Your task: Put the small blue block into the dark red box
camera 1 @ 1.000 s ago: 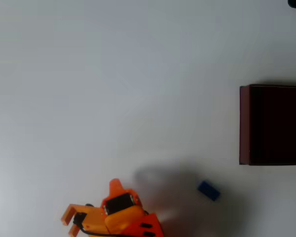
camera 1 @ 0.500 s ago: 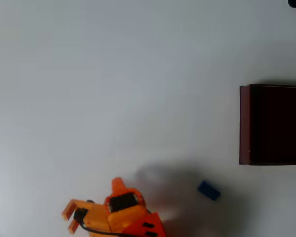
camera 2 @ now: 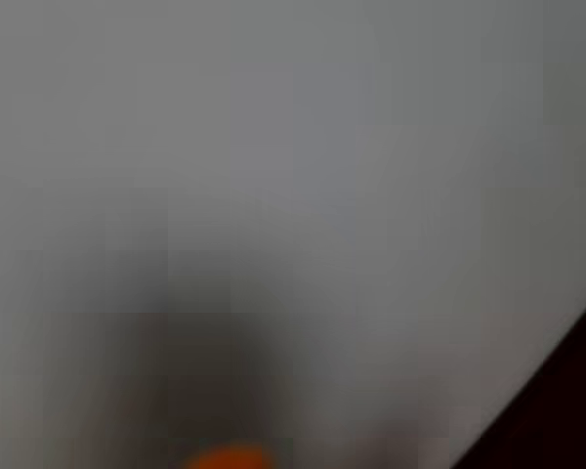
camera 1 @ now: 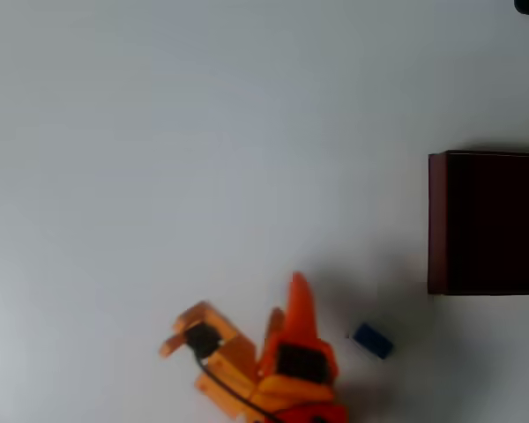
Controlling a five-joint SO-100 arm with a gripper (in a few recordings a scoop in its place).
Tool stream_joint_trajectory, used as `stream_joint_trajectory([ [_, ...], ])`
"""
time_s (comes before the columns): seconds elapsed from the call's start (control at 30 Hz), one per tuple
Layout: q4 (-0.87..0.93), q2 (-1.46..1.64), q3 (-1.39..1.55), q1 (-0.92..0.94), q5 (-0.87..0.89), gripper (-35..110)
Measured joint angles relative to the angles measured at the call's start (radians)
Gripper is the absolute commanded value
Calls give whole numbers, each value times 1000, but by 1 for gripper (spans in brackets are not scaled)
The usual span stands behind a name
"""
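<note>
A plain white table spreads across the overhead view, smooth and bare over most of its width. At the right edge of that view sits the dark red box, a large square container with maroon walls and a near-black shadowed inside, partly cut off by the picture's border. In the wrist view a dark corner shows at the lower right, too blurred to name with certainty.

The orange arm enters from the bottom edge of the overhead view, left of centre-right, with a black cable running along it. Its orange pincer points toward the far side of the table; one long pointed finger rises clearly, a shorter one lies just beside it on the left, and whether the gap between them is wide or narrow cannot be told. Nothing is seen between the fingers. In the wrist view only a soft orange smear appears at the bottom edge.

The small blue block, a tiny bright blue rectangle lying at a slant, rests on the table just right of the pincer, apart from it, and near the box's lower left corner, outside the box.
</note>
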Motion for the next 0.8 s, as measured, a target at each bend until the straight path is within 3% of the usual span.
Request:
stream_joint_trajectory([
  [0.2,-14,-337,-195,206,-55,25],
  [0.4,-66,-555,-218,354,-225,26],
  [0.8,-176,-716,-178,532,-364,26],
])
